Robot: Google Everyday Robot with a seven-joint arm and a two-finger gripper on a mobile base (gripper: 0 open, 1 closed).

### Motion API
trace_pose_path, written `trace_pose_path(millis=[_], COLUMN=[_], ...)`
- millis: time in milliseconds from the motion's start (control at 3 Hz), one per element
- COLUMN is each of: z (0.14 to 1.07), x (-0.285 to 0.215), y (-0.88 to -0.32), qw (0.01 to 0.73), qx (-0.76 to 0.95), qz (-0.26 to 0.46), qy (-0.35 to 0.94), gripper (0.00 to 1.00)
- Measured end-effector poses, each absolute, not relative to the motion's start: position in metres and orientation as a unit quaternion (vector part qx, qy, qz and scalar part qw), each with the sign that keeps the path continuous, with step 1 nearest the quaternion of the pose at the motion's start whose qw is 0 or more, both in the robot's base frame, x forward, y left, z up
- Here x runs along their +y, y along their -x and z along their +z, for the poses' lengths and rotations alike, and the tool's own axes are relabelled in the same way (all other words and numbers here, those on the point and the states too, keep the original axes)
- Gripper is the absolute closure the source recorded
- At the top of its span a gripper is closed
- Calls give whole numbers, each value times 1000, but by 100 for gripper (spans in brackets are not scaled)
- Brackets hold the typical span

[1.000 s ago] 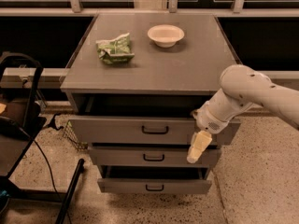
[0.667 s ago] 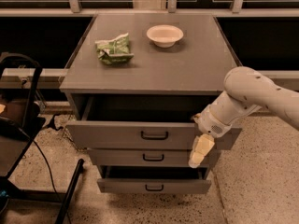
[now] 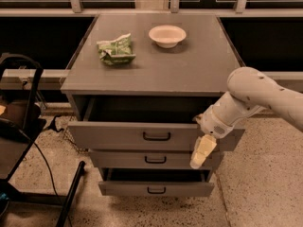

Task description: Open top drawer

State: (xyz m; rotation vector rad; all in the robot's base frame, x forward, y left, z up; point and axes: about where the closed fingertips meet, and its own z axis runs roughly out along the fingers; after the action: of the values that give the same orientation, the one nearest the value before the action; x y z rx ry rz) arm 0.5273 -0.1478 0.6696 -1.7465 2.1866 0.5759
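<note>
The top drawer (image 3: 118, 135) is the widest grey front of the three, with a small black bar handle (image 3: 156, 136) at its centre. It stands pulled out from the cabinet, and a dark gap shows behind its front panel. My gripper (image 3: 201, 153) hangs in front of the right end of the drawer front, right of the handle and reaching down over the middle drawer. The white arm (image 3: 255, 96) comes in from the right.
A green crumpled bag (image 3: 116, 49) and a white bowl (image 3: 167, 35) sit on the cabinet top (image 3: 189, 70). The middle drawer (image 3: 123, 160) is shut; the bottom drawer (image 3: 123, 189) stands slightly out. A black frame with cables (image 3: 21, 126) stands at left.
The top drawer has slid further out towards the camera. My gripper has barely moved.
</note>
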Motion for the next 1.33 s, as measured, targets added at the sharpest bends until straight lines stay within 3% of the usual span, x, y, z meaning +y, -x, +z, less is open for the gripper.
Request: trace_pose_path(millis=[1333], z=[667], x=[-160], y=[-561], qw=[203], qx=[760], qz=[254], qy=[564], gripper=[0])
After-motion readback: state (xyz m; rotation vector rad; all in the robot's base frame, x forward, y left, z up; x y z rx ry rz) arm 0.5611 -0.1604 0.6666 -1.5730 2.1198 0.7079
